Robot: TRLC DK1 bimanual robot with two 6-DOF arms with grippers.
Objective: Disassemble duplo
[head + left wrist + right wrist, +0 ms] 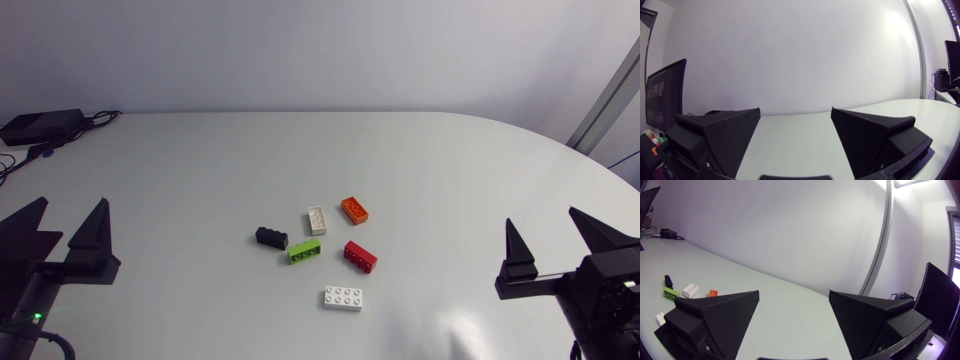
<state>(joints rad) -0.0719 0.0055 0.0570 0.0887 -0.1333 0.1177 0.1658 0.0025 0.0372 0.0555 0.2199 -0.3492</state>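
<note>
Several duplo bricks lie singly around the table's middle: black (271, 237), green (304, 252), cream (317, 220), orange (355, 210), red (361, 256) and a flat white one (342, 298) nearest the front. None is stacked on another. My left gripper (70, 208) moves slowly high above the left edge, open and with nothing in it (795, 111), far from the bricks. My right gripper (542, 220) moves slowly high above the right edge, also open with nothing between its fingers (794, 294). Beside it the right wrist view shows the black (668, 280), green (670, 293), cream (690, 290) and orange (713, 293) bricks.
A black box with cables (40, 126) sits at the table's far left corner. The white table (450, 170) curves round at the far right.
</note>
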